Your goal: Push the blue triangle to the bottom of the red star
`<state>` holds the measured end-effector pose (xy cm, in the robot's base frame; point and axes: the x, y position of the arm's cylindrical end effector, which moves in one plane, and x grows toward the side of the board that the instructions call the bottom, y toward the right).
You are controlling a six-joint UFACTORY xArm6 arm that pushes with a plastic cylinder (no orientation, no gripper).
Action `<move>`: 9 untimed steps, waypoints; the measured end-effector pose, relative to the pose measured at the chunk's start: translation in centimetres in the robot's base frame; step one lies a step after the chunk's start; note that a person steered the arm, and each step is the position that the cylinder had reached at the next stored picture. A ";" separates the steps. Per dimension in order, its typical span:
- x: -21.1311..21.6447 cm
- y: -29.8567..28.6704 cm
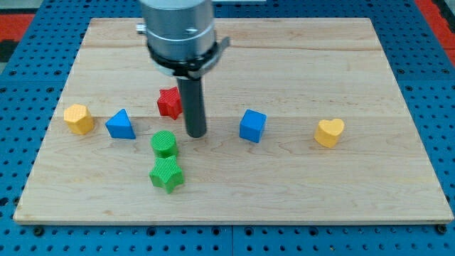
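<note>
The blue triangle [121,125] lies on the wooden board [298,64] at the view's left. The red star [169,102] lies up and to the right of it, partly hidden behind my rod. My tip [196,134] rests on the board just right of and below the red star, right of the green cylinder [164,144]. The tip is well to the right of the blue triangle, with a gap between them.
A yellow block [78,119] sits left of the blue triangle. A green star [167,174] lies just below the green cylinder. A blue cube [252,125] and a yellow heart [329,132] lie to the right.
</note>
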<state>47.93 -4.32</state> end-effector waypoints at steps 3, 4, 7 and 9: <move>8.8 -5.1; 6.4 -5.4; 0.3 -14.6; -0.9 -16.4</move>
<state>47.07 -20.76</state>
